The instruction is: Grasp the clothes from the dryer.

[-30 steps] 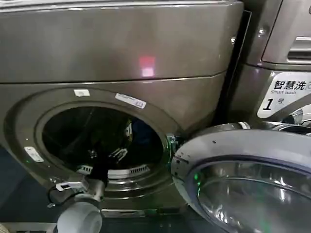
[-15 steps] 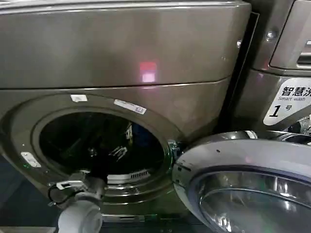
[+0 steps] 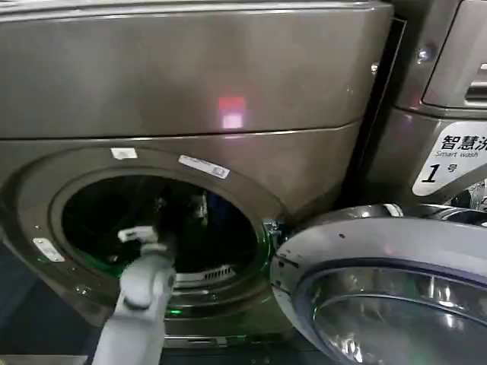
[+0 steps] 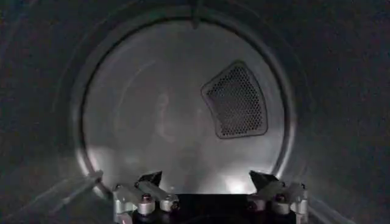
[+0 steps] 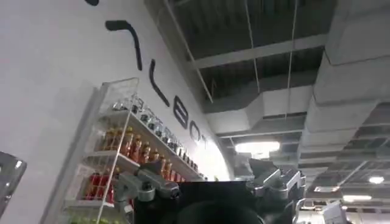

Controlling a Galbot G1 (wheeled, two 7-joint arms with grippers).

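The dryer [image 3: 190,68] is the big grey-bronze machine in front of me, its round porthole [image 3: 91,220] uncovered. My left arm [image 3: 144,285] reaches up through the porthole into the dark drum. Inside, my left gripper [image 4: 206,181] is open with nothing between its fingertips. It faces the pale back wall [image 4: 152,122] and a mesh vent [image 4: 236,100]. The clothes are hidden; no fabric shows ahead of the fingers. My right gripper [image 5: 207,182] is parked away from the machine, open and empty, pointing up at a ceiling.
The dryer's silver-rimmed glass door [image 3: 380,281] hangs open low on the right, close to the porthole. A like machine [image 3: 449,84] with a "1" label stands to the right. A shelf of bottles [image 5: 122,158] is in the right wrist view.
My left arm has risen from the porthole's lower rim and pushed deeper into the drum. The view shifted slightly between the earliest frame and the later ones.
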